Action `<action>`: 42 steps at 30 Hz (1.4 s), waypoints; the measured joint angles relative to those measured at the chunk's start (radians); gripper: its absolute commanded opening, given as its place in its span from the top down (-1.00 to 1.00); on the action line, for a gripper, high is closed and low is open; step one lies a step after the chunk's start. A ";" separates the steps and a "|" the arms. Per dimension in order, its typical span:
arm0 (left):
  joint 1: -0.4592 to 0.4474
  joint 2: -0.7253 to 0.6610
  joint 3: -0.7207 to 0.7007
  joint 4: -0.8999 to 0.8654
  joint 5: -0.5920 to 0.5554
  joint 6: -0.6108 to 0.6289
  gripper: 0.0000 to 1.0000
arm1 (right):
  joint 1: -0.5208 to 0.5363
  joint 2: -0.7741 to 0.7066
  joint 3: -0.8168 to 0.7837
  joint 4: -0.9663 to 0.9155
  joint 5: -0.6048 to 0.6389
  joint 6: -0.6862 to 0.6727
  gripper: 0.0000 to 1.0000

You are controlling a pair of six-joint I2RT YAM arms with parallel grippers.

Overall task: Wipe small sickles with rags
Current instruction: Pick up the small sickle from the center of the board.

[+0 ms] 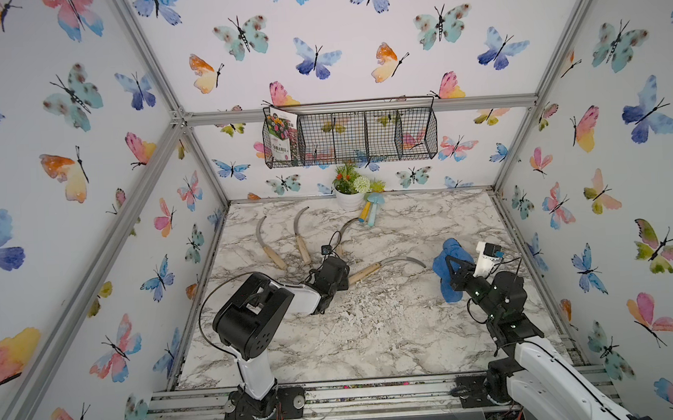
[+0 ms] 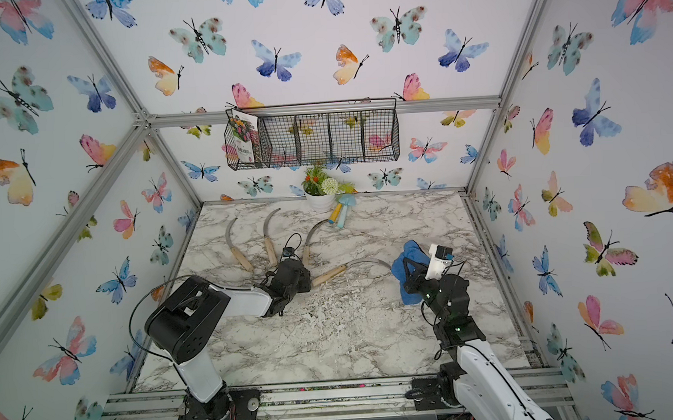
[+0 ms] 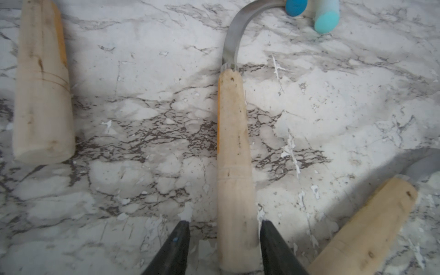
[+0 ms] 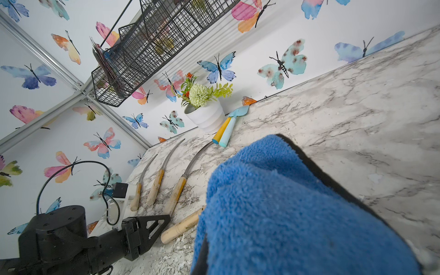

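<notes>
The sickle [image 3: 234,166] has a matt wooden handle and smooth metal blade; the rag [image 4: 285,202] is fluffy terry cloth; the table [image 3: 142,107], scuffed marble-print.

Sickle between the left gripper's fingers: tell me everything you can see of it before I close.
The sickle has a curved grey metal blade and a pale, scuffed wooden handle with an orange streak down one side. It lies flat on the marble-look table, blade tip reaching the toy handles. The left gripper straddles the handle's butt end, open: one finger looks against it, the other stands clear.
</notes>
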 measured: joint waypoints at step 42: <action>0.000 -0.115 -0.020 -0.053 -0.040 0.093 1.00 | 0.000 -0.076 -0.006 -0.066 -0.011 0.000 0.96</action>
